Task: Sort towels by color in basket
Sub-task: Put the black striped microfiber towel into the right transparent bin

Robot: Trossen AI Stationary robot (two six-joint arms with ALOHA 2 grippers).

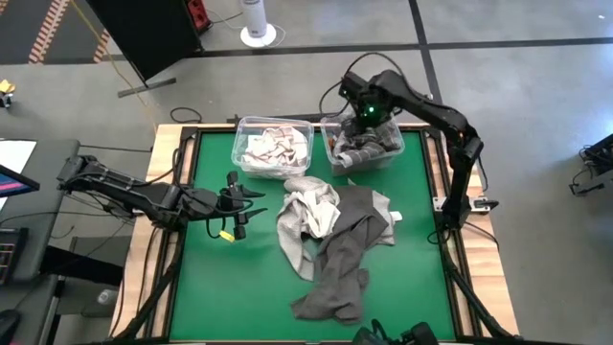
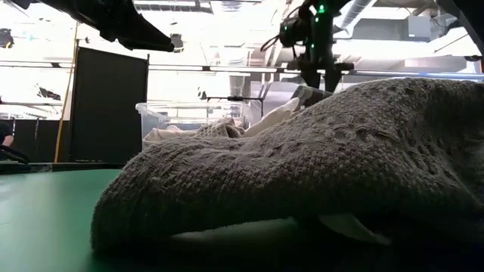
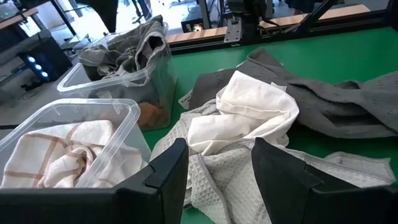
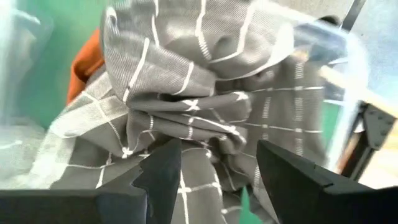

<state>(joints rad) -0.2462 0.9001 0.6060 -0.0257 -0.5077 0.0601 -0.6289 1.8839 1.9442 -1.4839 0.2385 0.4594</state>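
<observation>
Green worktop (image 1: 201, 287), towels (image 1: 330, 244) piling at center. Right hand (image 1: 367, 123) hovering released over 1 o'clock bin (image 1: 337, 163); left hand (image 1: 241, 203) waiting released at 9. Probably best lifting straight up, avoiding snagging checked cloth (image 4: 205, 93).

Two dark jointed arms (image 1: 124, 189) — black cables, green light (image 1: 367, 111)

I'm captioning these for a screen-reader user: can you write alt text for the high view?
A pile of grey and white towels lies on a green table, behind it two clear bins. The left gripper hovers open beside the pile; the right gripper hangs open over the right bin, which holds grey checked towels.
</observation>
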